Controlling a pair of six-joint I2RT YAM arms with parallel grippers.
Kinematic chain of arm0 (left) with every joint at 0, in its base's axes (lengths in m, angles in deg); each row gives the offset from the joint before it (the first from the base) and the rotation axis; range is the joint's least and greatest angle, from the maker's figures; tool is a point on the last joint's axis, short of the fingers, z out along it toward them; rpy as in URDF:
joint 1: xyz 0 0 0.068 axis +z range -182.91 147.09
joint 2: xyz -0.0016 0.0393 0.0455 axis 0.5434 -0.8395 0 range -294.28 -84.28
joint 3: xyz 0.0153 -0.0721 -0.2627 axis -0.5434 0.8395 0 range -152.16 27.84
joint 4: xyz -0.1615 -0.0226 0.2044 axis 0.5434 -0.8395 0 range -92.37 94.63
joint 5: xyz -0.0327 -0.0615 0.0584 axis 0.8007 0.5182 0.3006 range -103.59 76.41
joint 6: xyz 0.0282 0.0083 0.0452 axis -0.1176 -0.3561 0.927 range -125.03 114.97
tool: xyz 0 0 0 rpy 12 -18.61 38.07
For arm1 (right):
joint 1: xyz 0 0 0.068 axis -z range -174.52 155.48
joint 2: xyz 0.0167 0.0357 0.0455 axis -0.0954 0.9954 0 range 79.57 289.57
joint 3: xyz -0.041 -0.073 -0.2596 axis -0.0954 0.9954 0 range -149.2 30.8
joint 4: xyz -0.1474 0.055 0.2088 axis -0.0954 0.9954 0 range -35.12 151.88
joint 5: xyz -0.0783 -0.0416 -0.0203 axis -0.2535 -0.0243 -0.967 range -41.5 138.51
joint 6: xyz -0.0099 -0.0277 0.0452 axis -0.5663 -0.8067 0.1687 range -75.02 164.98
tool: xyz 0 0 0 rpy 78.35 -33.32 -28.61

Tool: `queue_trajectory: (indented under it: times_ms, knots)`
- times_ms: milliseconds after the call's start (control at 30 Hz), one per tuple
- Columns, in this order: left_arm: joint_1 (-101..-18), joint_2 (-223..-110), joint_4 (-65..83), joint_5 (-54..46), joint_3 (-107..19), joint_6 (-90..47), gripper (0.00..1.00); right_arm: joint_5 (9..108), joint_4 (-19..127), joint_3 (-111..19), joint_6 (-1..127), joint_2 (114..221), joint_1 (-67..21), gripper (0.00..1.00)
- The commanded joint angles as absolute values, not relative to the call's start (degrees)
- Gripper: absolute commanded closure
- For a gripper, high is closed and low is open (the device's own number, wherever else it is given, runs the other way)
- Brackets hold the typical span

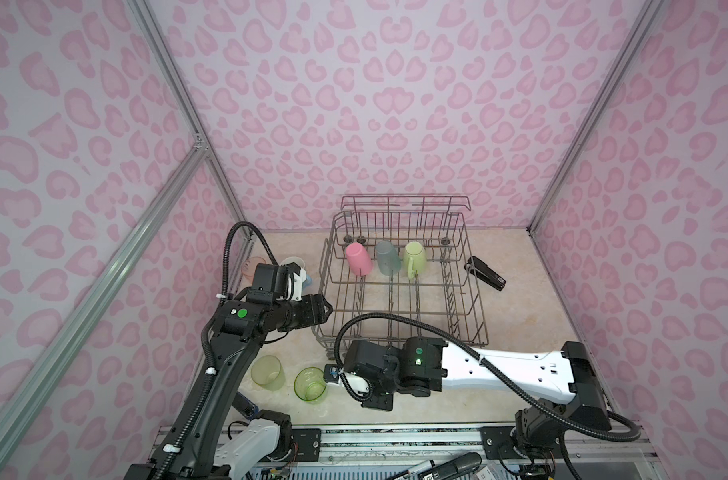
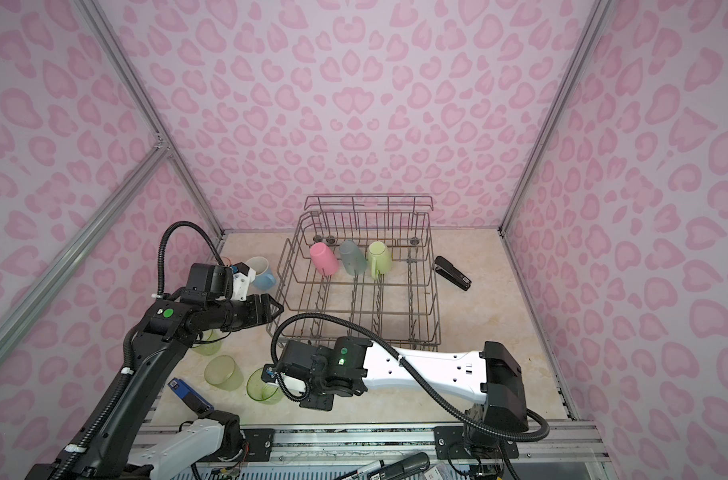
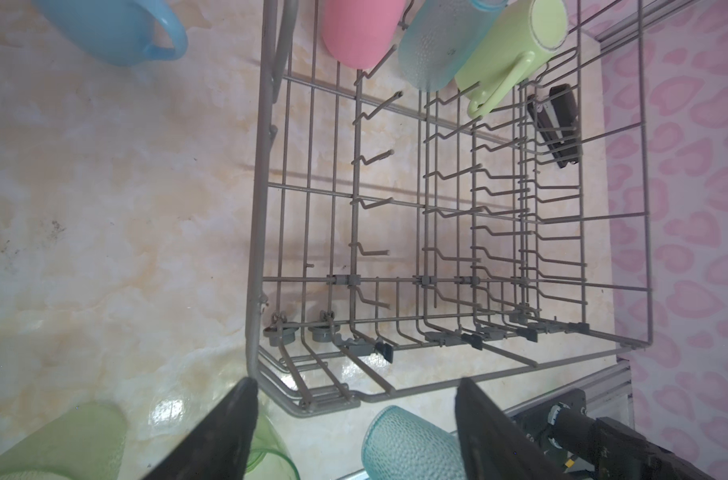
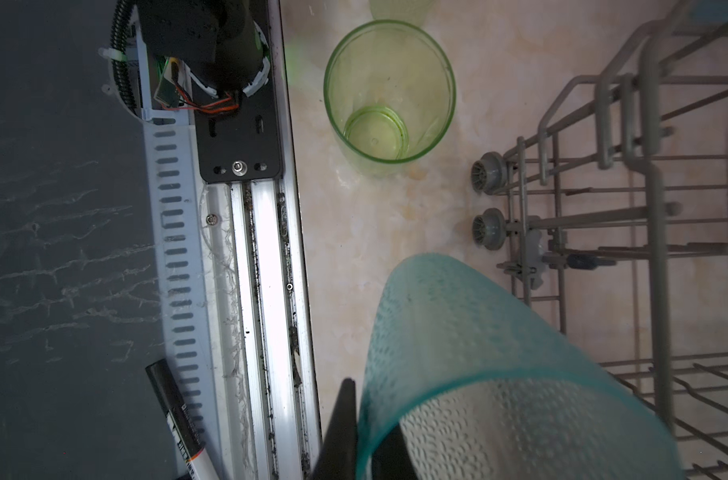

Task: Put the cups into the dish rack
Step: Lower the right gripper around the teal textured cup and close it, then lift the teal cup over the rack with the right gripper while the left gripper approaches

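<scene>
The grey wire dish rack point(image 1: 478, 299) stands at the back of the table. Three cups rest upside down in its far row: a pink cup point(image 1: 359, 258), a grey-teal cup point(image 1: 388, 257) and a light-green mug point(image 1: 414, 259). My right gripper point(image 4: 364, 419) is shut on the rim of a teal dimpled cup point(image 4: 478, 353), one finger inside and one outside, just off the rack's front-left corner. My left gripper point(image 3: 356, 380) hangs open and empty above that corner. Two green cups point(image 1: 267, 372) point(image 1: 310, 384) stand on the table. A light-blue mug point(image 2: 261, 272) sits left of the rack.
A black stapler point(image 1: 486, 273) lies right of the rack. A salmon cup point(image 1: 252, 266) shows behind the left arm, and a third green cup point(image 2: 206, 345) under it. A blue object point(image 2: 190, 392) lies front left. Markers point(image 1: 453, 465) lie past the front rail.
</scene>
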State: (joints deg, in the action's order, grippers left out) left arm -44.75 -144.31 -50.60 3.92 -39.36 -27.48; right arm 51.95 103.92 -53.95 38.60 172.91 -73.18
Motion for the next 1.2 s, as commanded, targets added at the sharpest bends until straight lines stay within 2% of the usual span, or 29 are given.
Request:
queue_trajectory:
  times_ms: [0,333,467,700,967,1167]
  knots:
    - [-44.62,-143.96,-49.89,5.92,-41.20,-28.82,0.22,50.95,104.95,-52.11,39.94,169.93,-72.00,1.00]
    - [-44.64,-143.91,-45.19,12.90,-42.11,-33.93,0.19,52.13,101.89,-49.35,40.58,155.03,-64.60,1.00]
    - [-44.60,-143.71,-42.63,13.93,-42.34,-37.36,0.18,55.31,99.22,-48.94,40.50,150.53,-57.23,1.00]
    - [-44.67,-144.49,-31.37,17.91,-41.81,-49.71,0.17,60.53,85.80,-44.66,44.57,146.32,-43.97,1.00]
    - [-44.78,-147.66,-11.19,22.77,-37.75,-68.07,0.17,58.75,68.73,-37.48,49.73,144.54,-40.87,1.00]
    - [-47.01,-149.60,-1.01,22.13,-35.90,-79.52,0.15,57.39,58.96,-33.35,52.89,144.28,-40.67,1.00]
